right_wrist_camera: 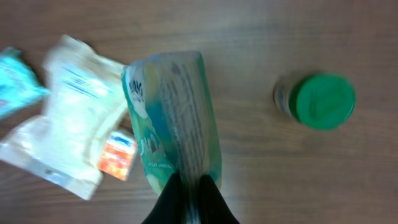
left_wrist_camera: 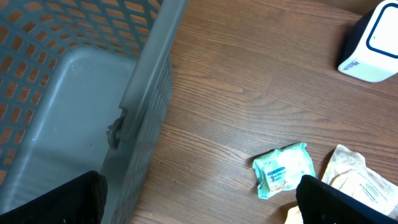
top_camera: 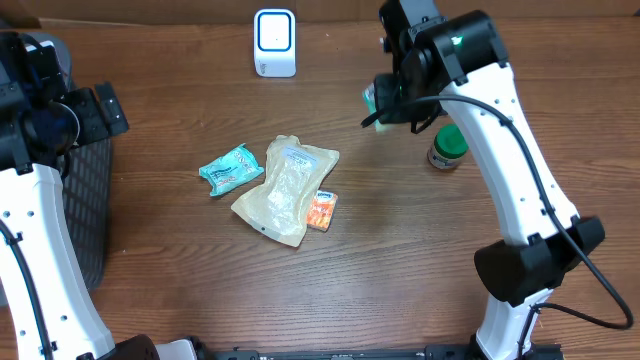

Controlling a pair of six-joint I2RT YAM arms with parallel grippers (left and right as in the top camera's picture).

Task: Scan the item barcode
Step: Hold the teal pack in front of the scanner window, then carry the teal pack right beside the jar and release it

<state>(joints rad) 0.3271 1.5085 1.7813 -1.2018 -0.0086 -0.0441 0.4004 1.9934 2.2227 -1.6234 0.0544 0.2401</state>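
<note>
Right hand [right_wrist_camera: 189,200] is clamped shut on the bottom edge of a green and white pouch [right_wrist_camera: 174,124], its two dark fingers pressed together around the plastic. In the right wrist view the pouch stands up from the fingers, with blurred print along one side that cannot be read. From overhead, the pouch [top_camera: 372,98] hangs above the brown wooden surface [top_camera: 400,250] toward its far right part, lifted clear of the wood.

A white barcode scanner [top_camera: 274,42] with a blue outlined window stands at the far edge, near the middle and well apart from the held pouch. A small jar with a green lid [top_camera: 447,145] stands on the surface just to the right of the pouch.

Three more items lie near the centre of the surface: a teal packet [top_camera: 230,168], a pale, translucent bag [top_camera: 285,190] beside it, and a small orange packet [top_camera: 322,210] touching the bag's right side.

Left hand [left_wrist_camera: 198,186] has its fingers spread wide apart and holds nothing. It hovers over the wall of a grey slatted basket [left_wrist_camera: 74,93] that sits at the left edge of the surface.
</note>
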